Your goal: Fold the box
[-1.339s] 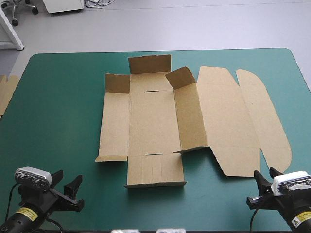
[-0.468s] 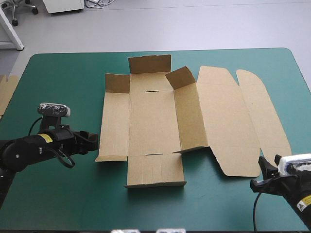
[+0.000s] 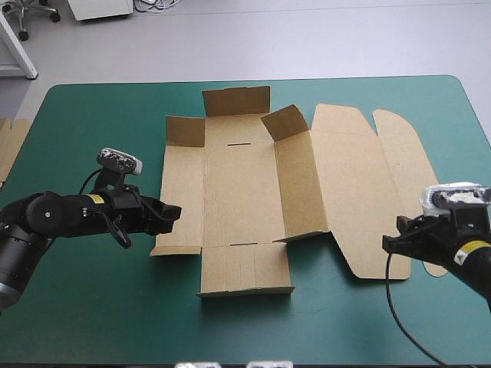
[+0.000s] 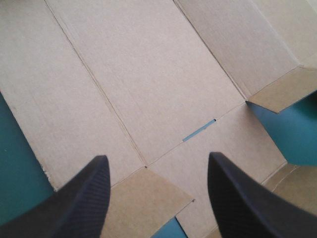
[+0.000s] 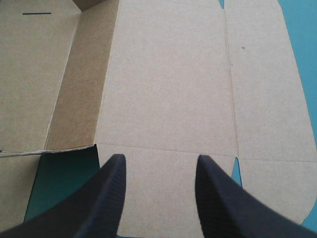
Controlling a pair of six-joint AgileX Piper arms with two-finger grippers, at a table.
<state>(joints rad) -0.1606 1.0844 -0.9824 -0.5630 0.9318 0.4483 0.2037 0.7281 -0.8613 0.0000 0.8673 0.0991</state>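
Gaping empty above the box (image 3: 239, 184): left claw (image 4: 156, 161) and right claw (image 5: 161, 161), touching nothing.

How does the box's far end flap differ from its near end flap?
The far end flap stands raised, the near end flap lies almost flat. Corner tabs by the far one are raised; by the near one they lie low. Both hinge off the box.

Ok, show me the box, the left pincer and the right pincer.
box (image 3: 242, 192): high view, on its flat middle panel.
left pincer (image 4: 157, 158): left wrist view, midway between its open fingertips.
right pincer (image 5: 161, 159): right wrist view, midway between its open fingertips.
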